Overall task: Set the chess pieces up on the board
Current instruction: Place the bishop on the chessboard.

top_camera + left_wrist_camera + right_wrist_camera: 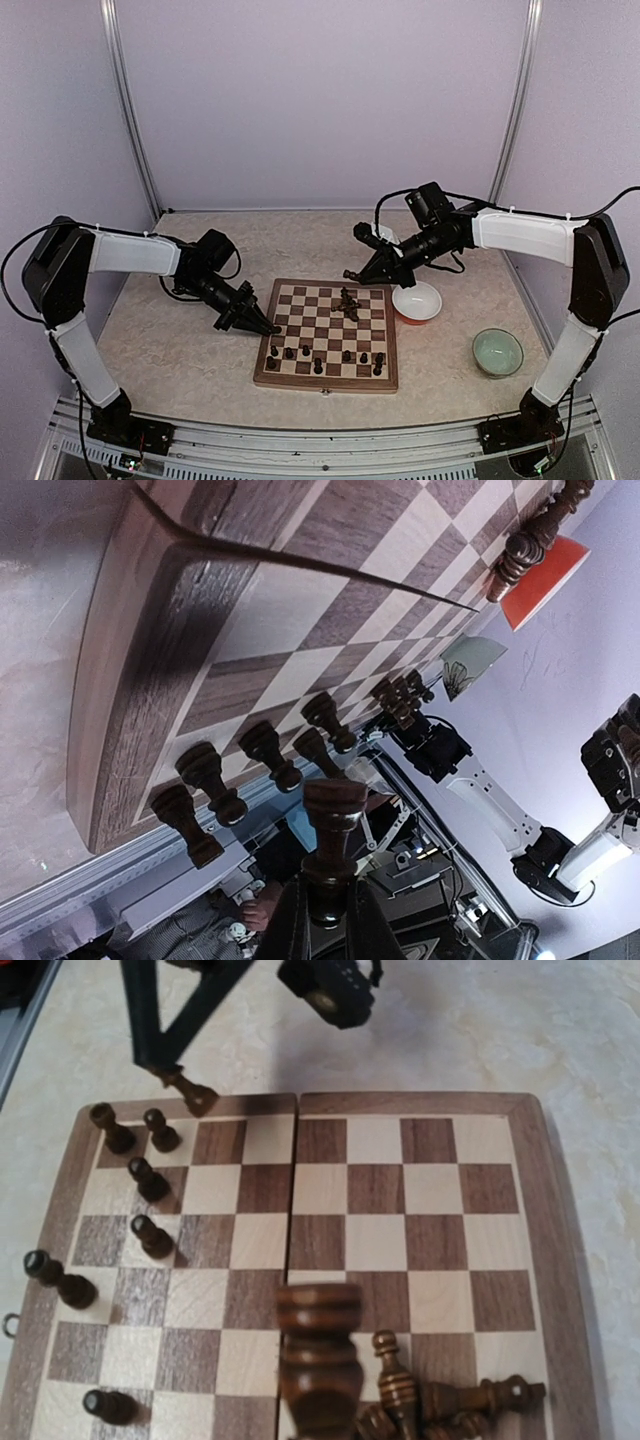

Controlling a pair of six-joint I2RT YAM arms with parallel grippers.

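Note:
The board [325,296] lies at the table's centre. Several dark chess pieces [306,351] stand on its near rows, and a small heap [348,303] lies tumbled at its far middle. My left gripper [268,327] hovers at the board's left edge, shut on a rook-like piece [333,815] between its fingers [288,920]. My right gripper [352,274] is above the board's far edge and holds another rook-like piece [318,1355]. That piece looms over the heap [440,1400] in the right wrist view, where the fingers are out of frame.
A bowl, white inside and orange outside, sits just right of the board's far corner. A green bowl [497,351] stands further right and nearer. The left gripper and its piece [190,1092] show at the top of the right wrist view.

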